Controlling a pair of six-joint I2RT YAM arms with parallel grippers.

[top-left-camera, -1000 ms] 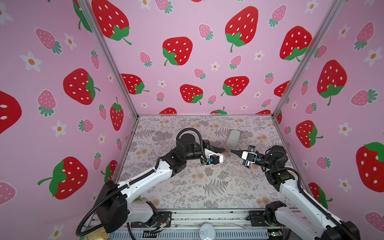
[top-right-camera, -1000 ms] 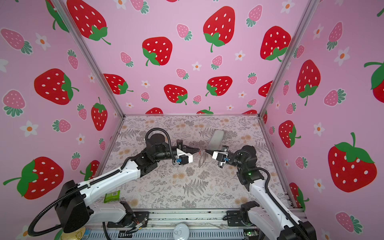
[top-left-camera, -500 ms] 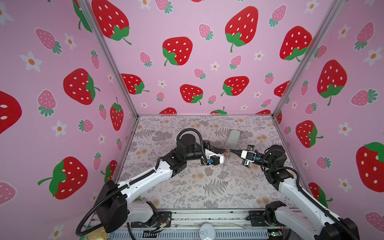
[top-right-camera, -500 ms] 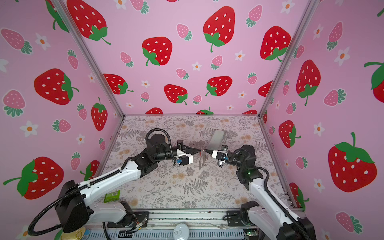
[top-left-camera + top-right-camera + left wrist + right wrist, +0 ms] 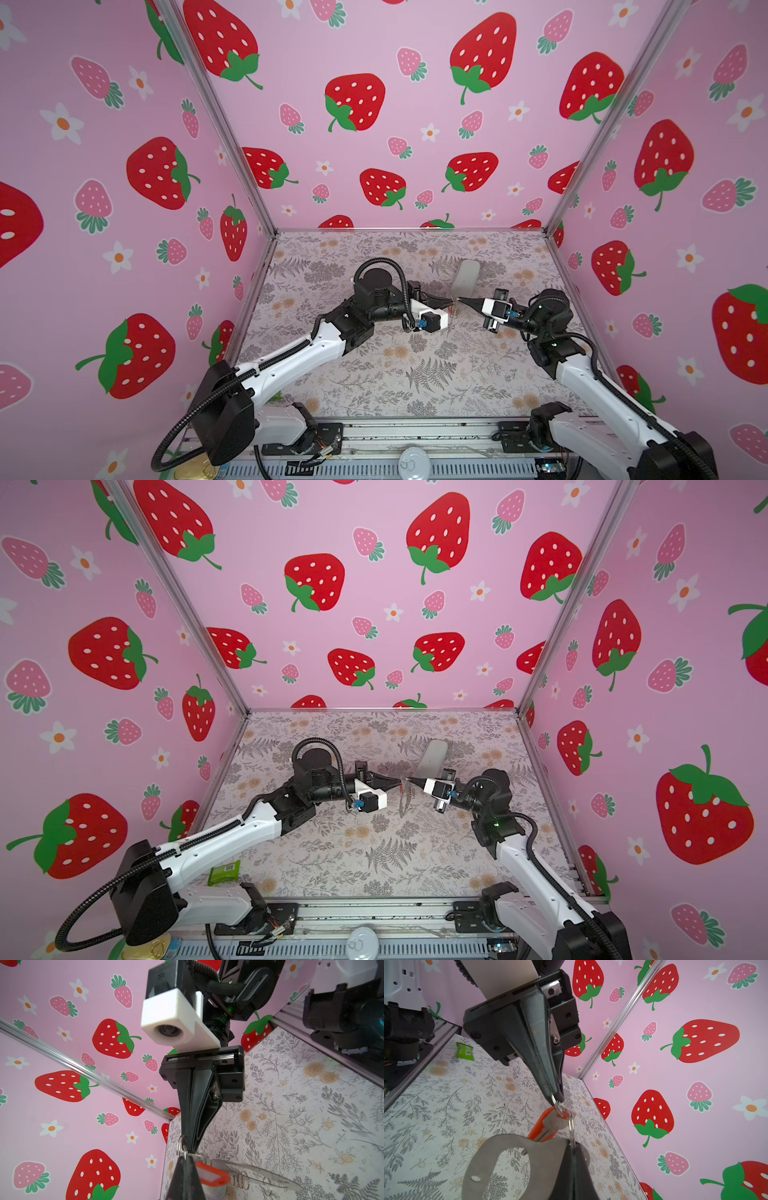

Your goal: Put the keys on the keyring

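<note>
Both grippers meet tip to tip above the middle of the table. My left gripper (image 5: 450, 301) (image 5: 399, 782) (image 5: 185, 1159) is shut on the small ring of the keys (image 5: 550, 1123), a silver key with an orange-red tag (image 5: 212, 1176). Facing it, my right gripper (image 5: 460, 299) (image 5: 410, 779) (image 5: 573, 1147) is shut on a silver ring (image 5: 571, 1126) of the keyring. The keyring's taupe strap loop (image 5: 508, 1157) (image 5: 405, 802) hangs below the right gripper. The two rings overlap at the tips; I cannot tell whether they are linked.
A pale oblong case (image 5: 467, 276) (image 5: 432, 756) lies on the floral table just behind the grippers. A green packet (image 5: 224, 872) (image 5: 464, 1051) lies near the front left edge. Pink strawberry walls close in three sides.
My right gripper has edged slightly left, toward the left gripper's tip. Both grips are unchanged.
</note>
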